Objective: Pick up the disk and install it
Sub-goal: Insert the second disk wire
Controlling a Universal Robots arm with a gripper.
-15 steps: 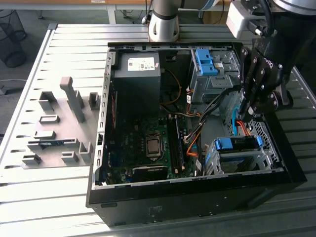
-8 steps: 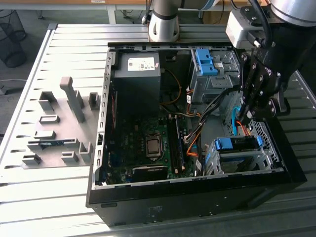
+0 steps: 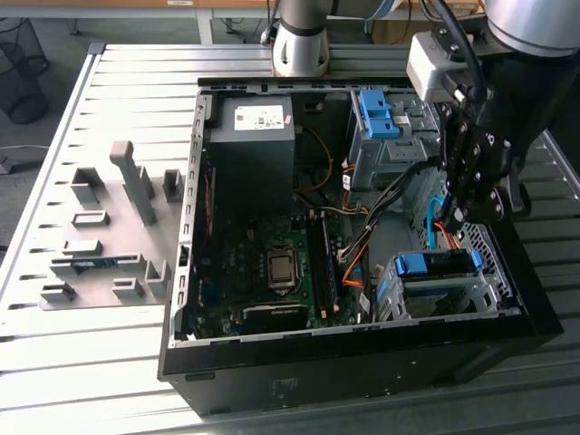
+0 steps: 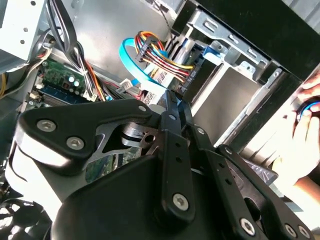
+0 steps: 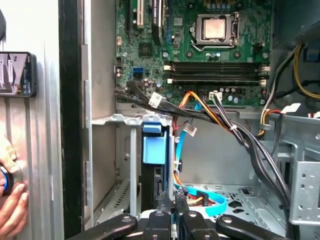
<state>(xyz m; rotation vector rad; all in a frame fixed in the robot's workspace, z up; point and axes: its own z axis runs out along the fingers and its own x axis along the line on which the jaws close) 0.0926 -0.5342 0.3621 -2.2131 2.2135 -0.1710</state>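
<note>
The disk [image 3: 436,265] sits in the metal drive cage [image 3: 480,299] at the near corner of the open computer case, on the exterior view's right. Its blue carrier frame faces up, with grey metal below it. The first wrist view shows the disk's blue carrier tab [image 5: 152,148] standing in the cage slot. My gripper [image 3: 451,217] hangs just above the cage, beside the orange and blue cables. Its fingers [image 5: 168,216] are nearly shut, most likely with something thin between them, and their tips [image 4: 171,102] are close to the carrier's edge.
A bare blue bracket [image 3: 375,112] tops the far drive bay. Cable bundles [image 5: 210,117] cross between the motherboard [image 5: 200,45] and the cage. A person's hand [image 5: 11,195] rests outside the case wall. Grey fixtures [image 3: 109,236] stand on the slatted table at the exterior view's left.
</note>
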